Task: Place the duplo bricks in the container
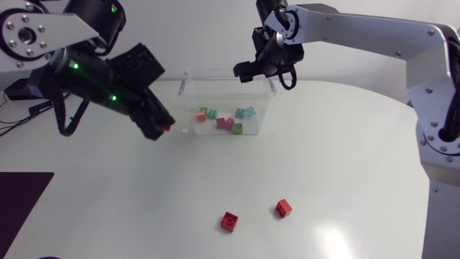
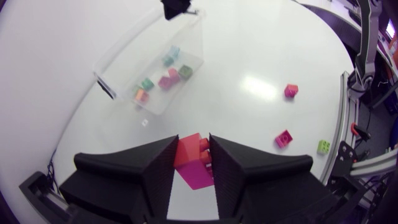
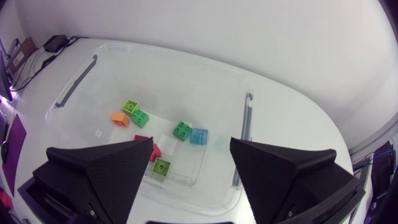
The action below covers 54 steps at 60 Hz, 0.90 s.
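The clear container (image 1: 188, 92) lies ahead of the left gripper (image 2: 193, 144), which is clamped narrow on a red brick (image 2: 194, 167). The right gripper (image 3: 191, 146) hangs wide and empty directly above the container. To my mind, the left should cross the near rim, keep clear of the right, and release low. Two loose red bricks (image 1: 229, 221) lie off to its side.

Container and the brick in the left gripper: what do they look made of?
Container: clear, thin-walled plastic, probably glossy; the bricks inside show through its walls. Red brick in the left gripper: opaque moulded plastic, likely hard, smooth with a slight sheen; studs visible.
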Tool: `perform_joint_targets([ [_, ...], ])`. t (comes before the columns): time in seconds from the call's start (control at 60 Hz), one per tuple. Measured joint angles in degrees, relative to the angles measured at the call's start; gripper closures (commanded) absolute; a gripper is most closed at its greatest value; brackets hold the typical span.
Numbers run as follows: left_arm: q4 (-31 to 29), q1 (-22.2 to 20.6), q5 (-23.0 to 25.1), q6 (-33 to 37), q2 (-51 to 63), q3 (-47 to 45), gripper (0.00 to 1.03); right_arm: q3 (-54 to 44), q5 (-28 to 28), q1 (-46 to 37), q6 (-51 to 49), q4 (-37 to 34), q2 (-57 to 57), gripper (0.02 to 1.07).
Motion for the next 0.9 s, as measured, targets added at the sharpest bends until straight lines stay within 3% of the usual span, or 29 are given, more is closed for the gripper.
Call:
perform_joint_targets([
  [0.4, 18.6, 0.5, 4.1, -8.0, 17.6, 18.0, 0.78, -25.3, 0.4, 3.1, -0.8, -0.5, -26.8, 0.1],
  [0.783, 26.8, 4.6, 5.2, -13.6, 35.7, 30.2, 0.76, -51.1, 0.3, 7.9, -0.7, 0.4, -36.5, 0.1],
  [0.817, 26.8, 4.7, 5.1, -13.8, 36.9, 31.5, 0.74, -52.3, 0.1, 7.9, -0.7, 0.6, -36.5, 0.1],
  [0.9, 25.9, 4.9, 5.2, -14.2, 39.7, 35.0, 0.5, -54.9, -0.4, 7.9, -0.7, 1.4, -36.5, 0.1],
])
